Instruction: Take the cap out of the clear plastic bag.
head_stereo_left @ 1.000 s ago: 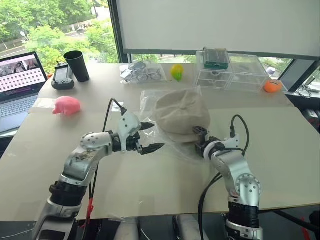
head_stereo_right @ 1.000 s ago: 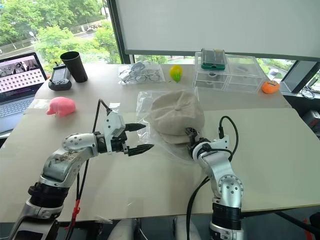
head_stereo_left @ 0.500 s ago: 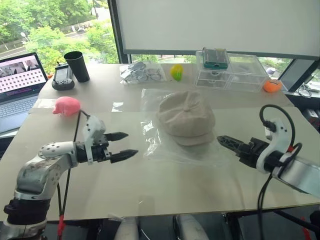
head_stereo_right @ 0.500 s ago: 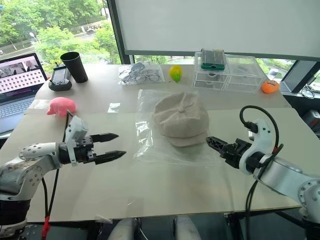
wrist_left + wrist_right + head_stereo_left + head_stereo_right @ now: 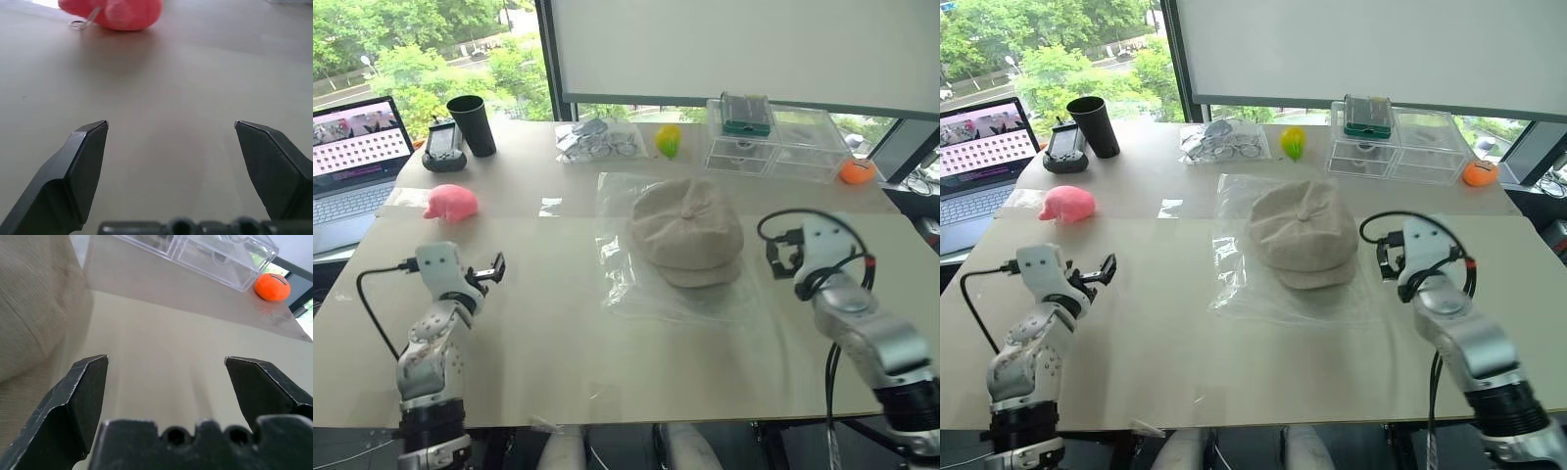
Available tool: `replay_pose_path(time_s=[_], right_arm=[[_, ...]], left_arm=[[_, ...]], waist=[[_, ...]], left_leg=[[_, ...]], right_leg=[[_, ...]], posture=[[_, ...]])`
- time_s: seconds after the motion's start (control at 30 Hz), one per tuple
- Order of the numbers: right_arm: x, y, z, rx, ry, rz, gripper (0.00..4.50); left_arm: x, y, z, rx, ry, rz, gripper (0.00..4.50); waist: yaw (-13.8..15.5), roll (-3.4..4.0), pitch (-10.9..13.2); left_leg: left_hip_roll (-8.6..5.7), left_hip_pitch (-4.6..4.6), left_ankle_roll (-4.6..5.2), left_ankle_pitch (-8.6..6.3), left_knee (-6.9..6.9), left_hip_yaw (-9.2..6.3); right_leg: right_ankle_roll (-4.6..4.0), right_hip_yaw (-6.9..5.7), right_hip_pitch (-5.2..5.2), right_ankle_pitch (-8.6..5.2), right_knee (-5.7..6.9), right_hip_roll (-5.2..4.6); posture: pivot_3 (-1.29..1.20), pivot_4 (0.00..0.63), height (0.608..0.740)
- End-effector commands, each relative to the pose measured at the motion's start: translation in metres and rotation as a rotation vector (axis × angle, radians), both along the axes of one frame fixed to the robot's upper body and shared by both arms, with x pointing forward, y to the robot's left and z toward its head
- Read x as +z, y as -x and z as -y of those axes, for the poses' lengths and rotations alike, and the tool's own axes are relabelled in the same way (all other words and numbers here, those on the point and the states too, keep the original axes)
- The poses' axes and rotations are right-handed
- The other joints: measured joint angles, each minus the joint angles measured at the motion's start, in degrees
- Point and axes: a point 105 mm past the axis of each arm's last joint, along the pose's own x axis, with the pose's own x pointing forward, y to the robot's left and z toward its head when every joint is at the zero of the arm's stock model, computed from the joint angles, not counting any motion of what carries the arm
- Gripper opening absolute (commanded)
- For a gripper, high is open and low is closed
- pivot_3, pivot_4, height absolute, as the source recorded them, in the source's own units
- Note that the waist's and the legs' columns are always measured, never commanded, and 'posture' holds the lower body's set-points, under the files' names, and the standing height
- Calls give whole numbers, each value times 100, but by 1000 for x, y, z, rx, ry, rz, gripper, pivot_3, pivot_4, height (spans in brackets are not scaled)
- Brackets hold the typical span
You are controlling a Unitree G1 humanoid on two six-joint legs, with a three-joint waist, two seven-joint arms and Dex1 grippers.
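Both arms have swung apart from the beige newsboy cap [image 5: 687, 230], which lies on the clear plastic bag [image 5: 636, 279] mid-tabletop [image 5: 558, 333]. Left gripper [image 5: 171, 128] and right gripper [image 5: 166, 363] are spread, empty; the removal looks complete

We hold our left gripper [image 5: 171, 147] out over the left part of the surface, its two black fingers [image 5: 80, 166] spread wide with nothing between them, pointing roughly forward and level. Our right gripper [image 5: 166, 382] sits out to the right side, its fingers [image 5: 80, 396] likewise wide apart and empty. Both forearms bend up from below, cables looping at each wrist.
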Motion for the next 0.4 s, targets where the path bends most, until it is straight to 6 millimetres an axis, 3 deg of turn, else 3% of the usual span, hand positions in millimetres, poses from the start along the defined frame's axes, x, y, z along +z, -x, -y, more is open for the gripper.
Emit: replay_pose_path(time_s=[0.03, 0.4], right_arm=[[22, -5, 14, -28, 44, 109, 4500], [13, -7, 22, -22, 48, 107, 4500]], left_arm=[[15, 8, -12, 61, -45, 74, 4461], [19, 11, -16, 61, -47, 122, 4461]], waist=[[11, 0, 0], [4, 0, 0]], left_leg=[[0, 5, 0, 0, 0, 1], [3, 28, 0, 0, 1, -1]], right_leg=[[0, 0, 5, 0, 0, 0], [0, -4, 30, 0, -2, 5]], posture=[[0, 150, 740], [0, 150, 740]])
